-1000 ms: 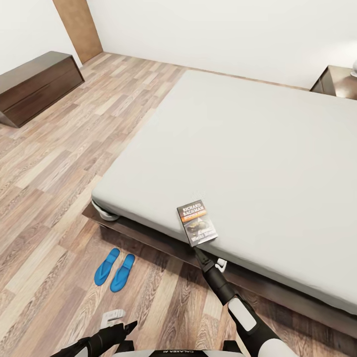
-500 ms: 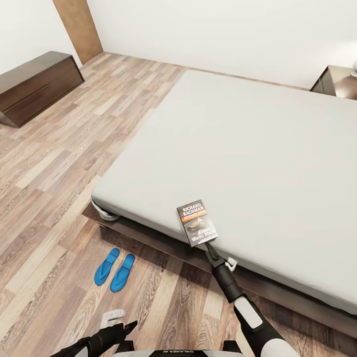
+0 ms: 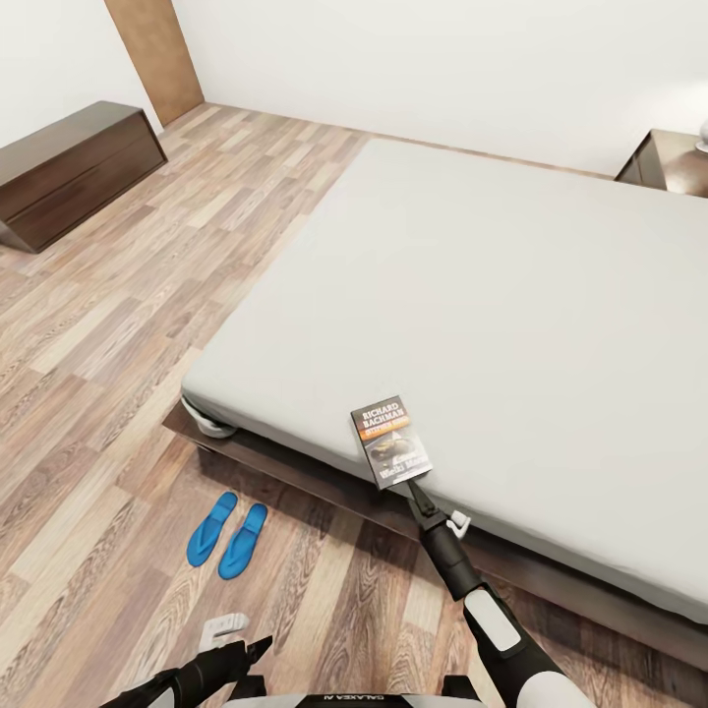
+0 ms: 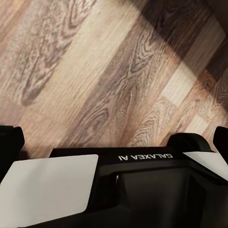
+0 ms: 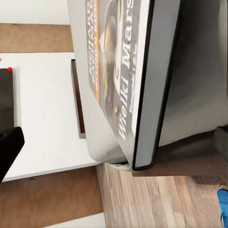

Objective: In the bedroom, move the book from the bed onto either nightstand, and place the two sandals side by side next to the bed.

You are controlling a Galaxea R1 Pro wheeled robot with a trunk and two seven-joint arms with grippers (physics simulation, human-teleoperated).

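Trouble could come at the bed edge — the book lies flat there, right tool open at its near corner. A push instead of a pinch slides it away.

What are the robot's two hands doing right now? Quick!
Left hand: holding nothing, low over the floor; open or closed cannot be told.
Right hand: at the book; open, not holding it.
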